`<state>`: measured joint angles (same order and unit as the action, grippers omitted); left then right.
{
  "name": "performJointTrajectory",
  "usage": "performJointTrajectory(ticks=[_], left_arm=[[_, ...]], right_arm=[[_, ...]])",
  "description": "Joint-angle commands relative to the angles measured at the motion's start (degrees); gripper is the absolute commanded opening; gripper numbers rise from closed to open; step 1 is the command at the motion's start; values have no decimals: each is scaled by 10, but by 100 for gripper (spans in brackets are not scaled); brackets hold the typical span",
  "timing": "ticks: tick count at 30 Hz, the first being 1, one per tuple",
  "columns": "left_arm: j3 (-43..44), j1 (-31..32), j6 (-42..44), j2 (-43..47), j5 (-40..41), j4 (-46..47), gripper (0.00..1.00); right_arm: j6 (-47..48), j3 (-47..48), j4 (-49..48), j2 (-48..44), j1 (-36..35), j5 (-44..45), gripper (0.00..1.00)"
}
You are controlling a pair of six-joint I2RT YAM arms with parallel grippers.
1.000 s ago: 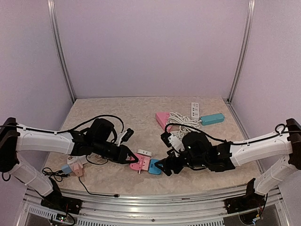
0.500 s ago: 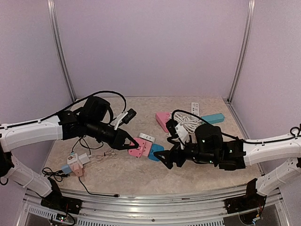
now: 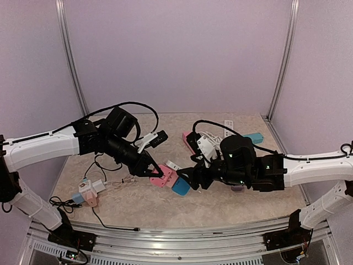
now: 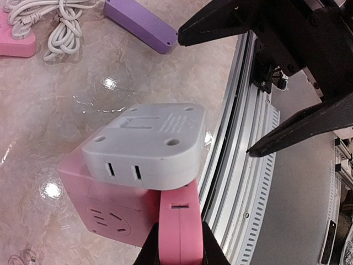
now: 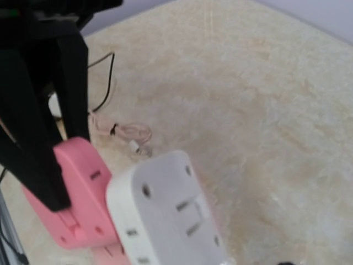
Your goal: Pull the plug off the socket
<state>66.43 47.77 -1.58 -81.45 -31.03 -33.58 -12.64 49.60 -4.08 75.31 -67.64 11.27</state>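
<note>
Pink plug (image 4: 177,221) pinched tight in the left hand (image 4: 176,245), held up off the worktop (image 4: 66,88); pink socket cube (image 4: 105,212) and white adapter (image 4: 149,146) hang off it, not yet separated; right hand (image 4: 214,94) just beside, spread wide, nothing in it. Risk: right hand closes on the adapter instead of the cube, wrong joint parts; or the edge pinch slips, stack drops. Blue piece (image 3: 181,186) by the right hand: attached or loose, can't tell; mating seam hidden.

Over the middle of the desk (image 3: 237,207) we hold the plug (image 4: 177,226) between our left fingers (image 3: 144,164), the socket block (image 4: 105,212) touching it, an adapter (image 4: 149,141) on top, our right fingers (image 4: 220,25) just beyond.
</note>
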Motion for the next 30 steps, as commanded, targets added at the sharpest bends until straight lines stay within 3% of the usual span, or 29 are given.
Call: performJointTrajectory(ticks=[1, 16, 30], left_arm=[[24, 5, 38, -6, 3, 8, 0], [24, 27, 56, -14, 14, 6, 0], [19, 50, 75, -17, 48, 4, 0]], right_arm=[[8, 43, 58, 37, -8, -29, 76], [-1, 77, 107, 78, -8, 21, 60], [-33, 56, 111, 38, 8, 52, 44]])
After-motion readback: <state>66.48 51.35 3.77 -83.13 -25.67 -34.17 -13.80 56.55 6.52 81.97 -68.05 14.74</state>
